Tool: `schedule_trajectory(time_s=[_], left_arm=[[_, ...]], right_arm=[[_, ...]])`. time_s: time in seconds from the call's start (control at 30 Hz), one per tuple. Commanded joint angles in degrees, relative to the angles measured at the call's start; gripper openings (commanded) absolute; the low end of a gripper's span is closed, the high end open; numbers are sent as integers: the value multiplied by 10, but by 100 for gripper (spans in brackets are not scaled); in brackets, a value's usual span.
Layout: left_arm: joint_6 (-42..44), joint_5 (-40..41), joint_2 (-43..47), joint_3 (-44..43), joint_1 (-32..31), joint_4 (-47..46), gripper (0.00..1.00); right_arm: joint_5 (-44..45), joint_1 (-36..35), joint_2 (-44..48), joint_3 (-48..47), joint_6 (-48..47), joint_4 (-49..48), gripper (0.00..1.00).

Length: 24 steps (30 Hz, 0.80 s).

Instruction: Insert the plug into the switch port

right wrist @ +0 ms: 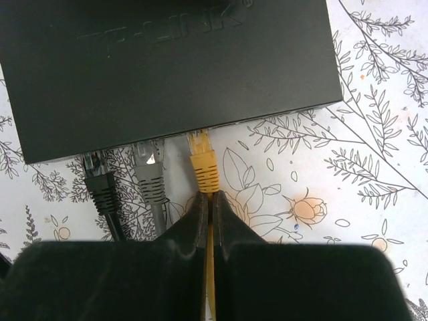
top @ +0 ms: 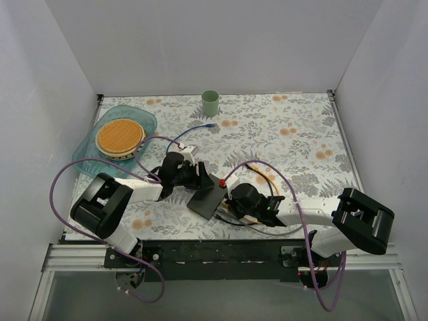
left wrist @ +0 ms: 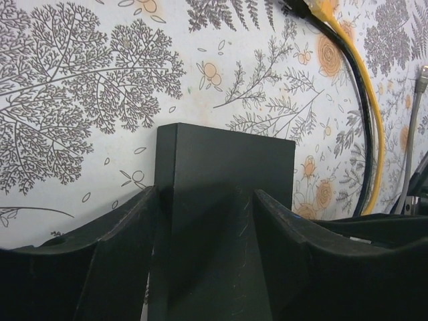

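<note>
Right claw (right wrist: pixel 208 200) aims the yellow plug (right wrist: pixel 202 164) at a port while the left claw (left wrist: pixel 207 194) braces the switch (right wrist: pixel 167 73).
The right claw, pressed together, pinches the yellow cable (right wrist: pixel 210 267) just behind the plug, probably to keep it stiff and straight. At twelve o'clock the plug's tip meets the port edge of the switch, which lies flat on the bench (right wrist: pixel 374 167). At its nine o'clock sit a grey plug (right wrist: pixel 150 174) and a black plug (right wrist: pixel 101 187). The left claw straddles the switch's opposite end, likely to stop it sliding; whether it presses the sides I cannot tell.
</note>
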State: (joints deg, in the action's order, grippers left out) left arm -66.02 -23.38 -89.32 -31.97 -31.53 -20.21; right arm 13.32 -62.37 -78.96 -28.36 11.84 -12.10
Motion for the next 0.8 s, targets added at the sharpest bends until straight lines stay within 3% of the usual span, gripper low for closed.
schedule_trajectory(time_s=[0.0,0.4,0.77], left_arm=[[-60,-149,-5,20,-77,7,54],[-122,-106,20,66,-110,-26,48],[-161,-91,39,77,-141,-55,42]], right_arm=[[20,5,-20,-68,2,-149,1],[98,11,-34,-108,58,-133,1],[95,15,-34,-100,61,-156,1]])
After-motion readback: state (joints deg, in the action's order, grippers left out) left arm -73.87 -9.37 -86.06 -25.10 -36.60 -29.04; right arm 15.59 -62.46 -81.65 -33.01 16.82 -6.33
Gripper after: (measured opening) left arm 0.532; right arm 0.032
